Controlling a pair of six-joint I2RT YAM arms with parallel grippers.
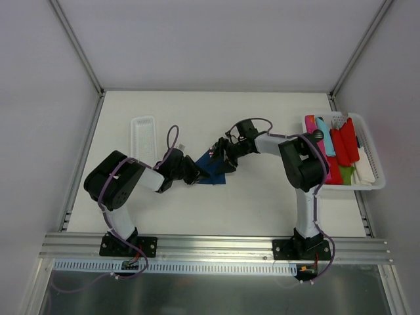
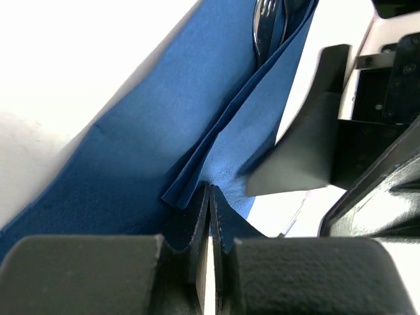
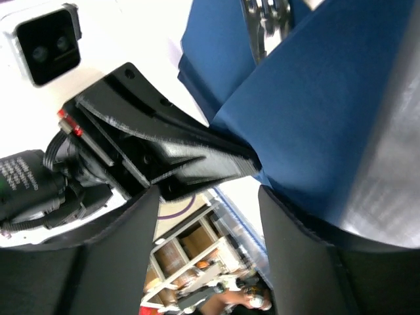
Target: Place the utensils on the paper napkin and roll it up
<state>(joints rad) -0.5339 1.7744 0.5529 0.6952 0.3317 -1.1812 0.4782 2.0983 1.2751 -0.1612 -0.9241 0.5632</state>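
Pale walls close in a white table, and from my remote seat the overhead view shows both arms folded inward so their wrists meet near the table's middle. On the right edge sits a white basket holding red, pink and turquoise folded cloths. Far on the left lies a long white tray, well apart from the work. Between the two wrists, roughly centre table, lies the paper napkin, dark navy and folded over itself in loose layers. My left wrist camera looks along its creases. The utensils show as a bit of shiny silver metal tucked between the napkin's layers at the top of that view; I cannot tell which kind they are. The left gripper is pinched tight on a folded edge of the napkin, its two pads pressed together with blue paper caught between them. The right gripper has its jaws standing apart with nothing clamped between them. A flap of the napkin lies against one of its fingers, and the left gripper's black finger reaches across in front of the gap. In the left wrist view, that right finger sits just beside the napkin's right edge.
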